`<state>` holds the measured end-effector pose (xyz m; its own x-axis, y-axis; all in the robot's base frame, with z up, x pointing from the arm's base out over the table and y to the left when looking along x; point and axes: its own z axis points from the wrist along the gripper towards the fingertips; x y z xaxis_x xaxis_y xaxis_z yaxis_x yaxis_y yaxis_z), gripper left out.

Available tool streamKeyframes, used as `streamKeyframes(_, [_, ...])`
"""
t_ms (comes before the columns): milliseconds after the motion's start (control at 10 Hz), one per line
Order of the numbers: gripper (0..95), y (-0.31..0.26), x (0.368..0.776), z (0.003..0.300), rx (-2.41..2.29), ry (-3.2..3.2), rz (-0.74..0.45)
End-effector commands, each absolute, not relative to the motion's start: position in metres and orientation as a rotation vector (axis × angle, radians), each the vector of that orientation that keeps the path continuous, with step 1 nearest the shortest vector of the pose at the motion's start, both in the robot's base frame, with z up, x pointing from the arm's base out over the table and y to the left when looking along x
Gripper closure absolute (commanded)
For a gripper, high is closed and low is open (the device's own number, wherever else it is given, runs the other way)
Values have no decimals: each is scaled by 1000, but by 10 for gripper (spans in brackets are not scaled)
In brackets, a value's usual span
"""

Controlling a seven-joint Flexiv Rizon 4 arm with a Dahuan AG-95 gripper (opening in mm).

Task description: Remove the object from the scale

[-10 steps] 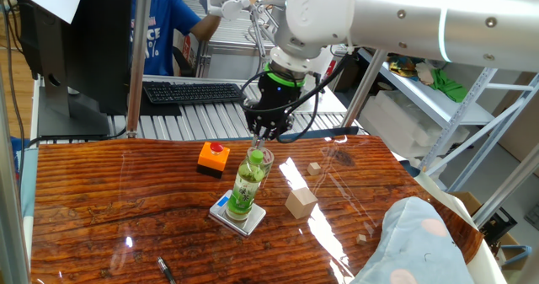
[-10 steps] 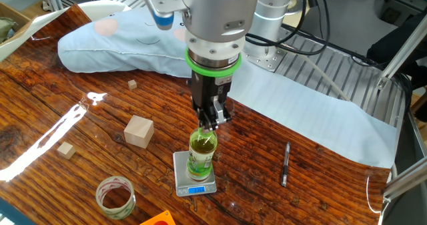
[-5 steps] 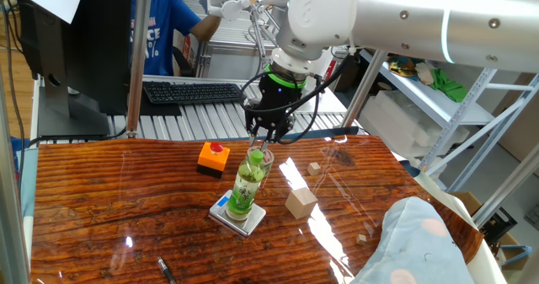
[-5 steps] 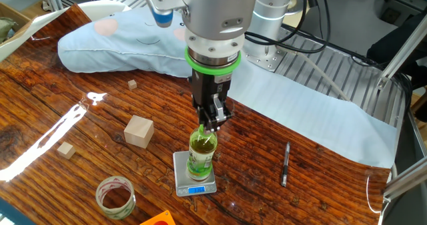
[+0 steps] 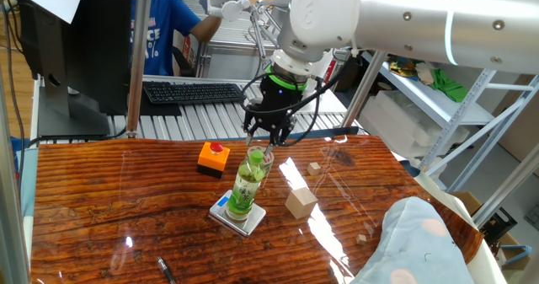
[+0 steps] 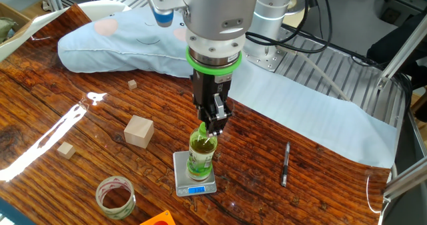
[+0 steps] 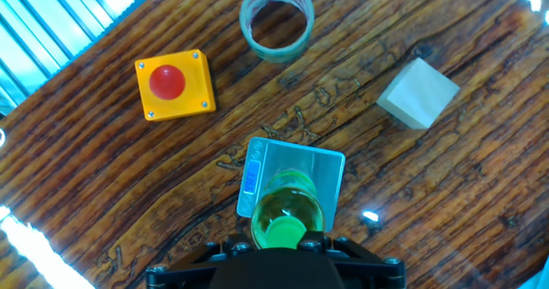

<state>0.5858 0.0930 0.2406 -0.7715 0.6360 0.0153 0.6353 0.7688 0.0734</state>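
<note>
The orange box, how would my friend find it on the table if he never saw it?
Start at the silver scale in the middle of the wooden table, the one with the green bottle standing on it. In the hand view, look up and left of the scale for the orange box. It is the only orange thing, and it has a round red button on top.

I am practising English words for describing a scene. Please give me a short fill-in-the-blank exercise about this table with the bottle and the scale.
1. The bottle stands upright on the ____.
2. The gripper hangs directly ____ the bottle's cap.
3. The button on the orange box is ____ in colour.
4. In the hand view, the scale's display glows ____.

Missing words: scale; above; red; blue
</note>
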Motion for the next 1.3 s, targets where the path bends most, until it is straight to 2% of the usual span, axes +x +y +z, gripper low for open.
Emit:
streamKeyframes(100, [570,94,583,238,1060,2942,116])
streamKeyframes(1300, [570,88,588,227,1042,2950,150])
